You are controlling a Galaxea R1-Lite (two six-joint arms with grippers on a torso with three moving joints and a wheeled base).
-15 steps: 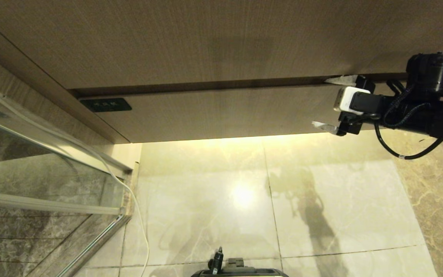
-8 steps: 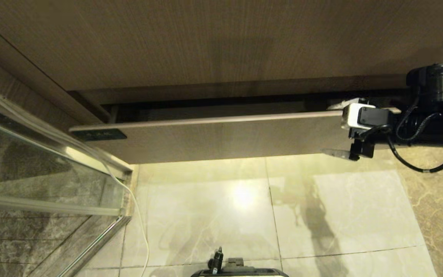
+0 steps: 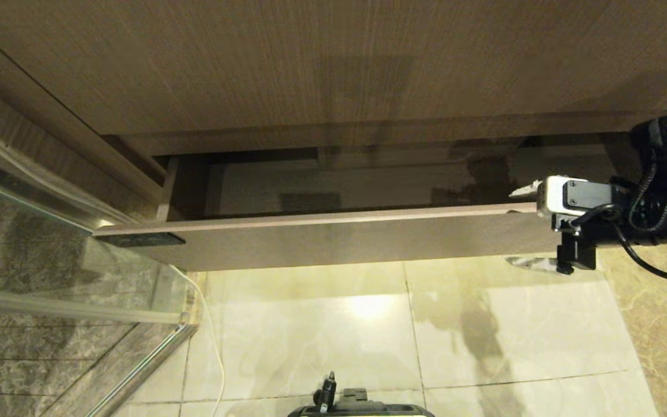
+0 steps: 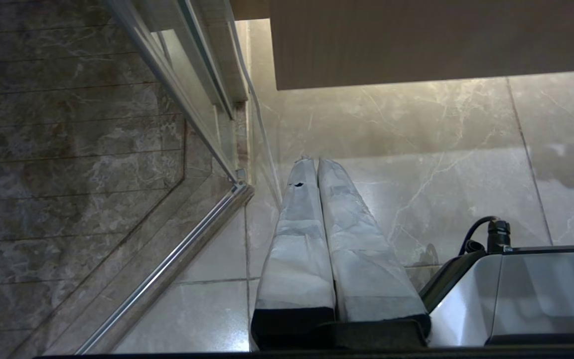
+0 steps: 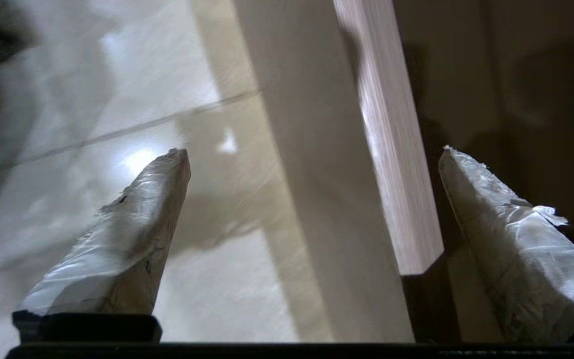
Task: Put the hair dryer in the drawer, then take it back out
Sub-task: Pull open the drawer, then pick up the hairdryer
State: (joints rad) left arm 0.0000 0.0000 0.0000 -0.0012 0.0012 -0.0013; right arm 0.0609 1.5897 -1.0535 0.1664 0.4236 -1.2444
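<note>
Head view: my right end effector [image 3: 533, 226] stands spread wide astride the right end of the wide light-brown wood-grain drawer [image 3: 333, 237], gripping nothing. Hair dryer not visible. Drawer front judged rigid, smooth; hook its top edge.

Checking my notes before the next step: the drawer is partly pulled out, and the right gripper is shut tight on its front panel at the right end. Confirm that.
One thing is wrong. The drawer is partly out, and the right gripper is at its right end, but its fingers stand wide open astride the front panel, not shut on it. The right wrist view shows this.
</note>
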